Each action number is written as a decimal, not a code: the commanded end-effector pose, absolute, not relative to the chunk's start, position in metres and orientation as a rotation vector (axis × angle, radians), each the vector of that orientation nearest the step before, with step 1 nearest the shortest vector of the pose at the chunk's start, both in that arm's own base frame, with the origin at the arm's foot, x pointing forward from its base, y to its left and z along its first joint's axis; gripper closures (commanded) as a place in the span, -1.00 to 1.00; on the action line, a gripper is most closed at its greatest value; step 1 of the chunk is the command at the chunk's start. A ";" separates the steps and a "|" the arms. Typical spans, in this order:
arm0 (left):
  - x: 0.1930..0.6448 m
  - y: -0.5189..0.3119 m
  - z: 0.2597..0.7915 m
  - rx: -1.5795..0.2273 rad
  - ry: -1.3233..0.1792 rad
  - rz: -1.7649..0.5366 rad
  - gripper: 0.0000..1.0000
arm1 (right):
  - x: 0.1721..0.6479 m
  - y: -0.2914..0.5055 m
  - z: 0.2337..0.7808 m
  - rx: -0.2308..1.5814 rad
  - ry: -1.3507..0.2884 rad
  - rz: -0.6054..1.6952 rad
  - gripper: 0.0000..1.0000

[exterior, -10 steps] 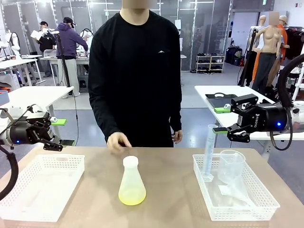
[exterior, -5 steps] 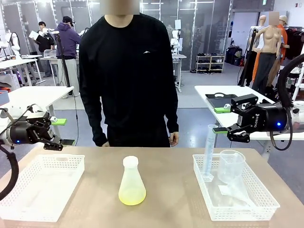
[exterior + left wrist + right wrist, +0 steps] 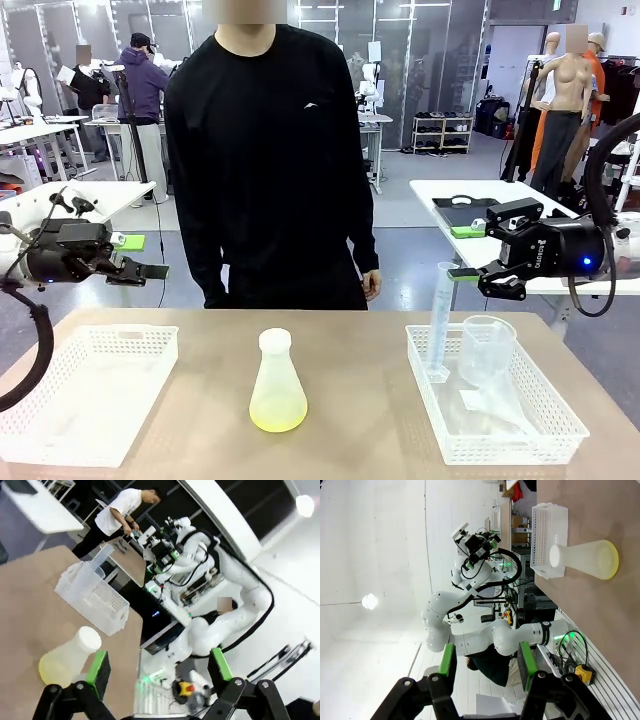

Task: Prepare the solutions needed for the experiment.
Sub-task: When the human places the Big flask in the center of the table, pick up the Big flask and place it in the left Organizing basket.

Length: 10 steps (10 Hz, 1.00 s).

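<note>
Front view: the tan counter point(image 3: 350, 400) spans the frame. A person point(image 3: 270, 150) in black stands at its far edge with arms hanging, hands off the surface. One white mesh basket point(image 3: 60, 440) lies at the left and another, the right basket point(image 3: 560, 425), at the right.

The left pincer point(image 3: 135, 258) hovers over the far-left corner. It is released, and in the left wrist view point(image 3: 158, 655) its fingers are wide with nothing between them. The right pincer point(image 3: 467, 252) hangs near the top of the cylinder point(image 3: 441, 320), also released and empty, with a clear gap in the right wrist view point(image 3: 486, 647).

A frosted conical flask point(image 3: 277, 385) stands near the counter's middle. The solution point(image 3: 277, 415) is a shallow, pale yellow, translucent layer across its wide bottom. Bare counter surrounds the flask, well apart from both baskets and from the near and far edges. Its long axis is vertical, base down and neck pointing up.

The clear cylinder stands upright in the right basket's far-left corner, with a clear beaker point(image 3: 487, 345) just beside it. A white round cap point(image 3: 275, 340) closes the flask's neck.
</note>
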<state>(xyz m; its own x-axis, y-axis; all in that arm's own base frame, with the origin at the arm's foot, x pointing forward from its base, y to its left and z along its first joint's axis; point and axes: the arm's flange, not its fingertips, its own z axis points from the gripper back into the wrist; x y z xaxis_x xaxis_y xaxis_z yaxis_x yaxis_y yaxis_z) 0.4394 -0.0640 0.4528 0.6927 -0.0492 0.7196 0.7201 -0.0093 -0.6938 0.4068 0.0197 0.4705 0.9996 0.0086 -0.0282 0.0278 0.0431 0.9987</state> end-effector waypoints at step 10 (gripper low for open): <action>0.461 -0.093 0.456 -1.072 -0.978 -1.248 -1.00 | 0.406 0.019 0.471 1.531 0.031 -0.011 -0.26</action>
<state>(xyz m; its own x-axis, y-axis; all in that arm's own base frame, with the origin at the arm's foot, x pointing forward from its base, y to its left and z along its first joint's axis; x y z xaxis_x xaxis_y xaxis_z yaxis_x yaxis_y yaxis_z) 0.4440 -0.0801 0.4604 0.2796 -0.1660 0.9457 0.9601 0.0497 -0.2752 0.4069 0.0199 0.4705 0.9996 0.0089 -0.0283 0.0279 0.0436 0.9987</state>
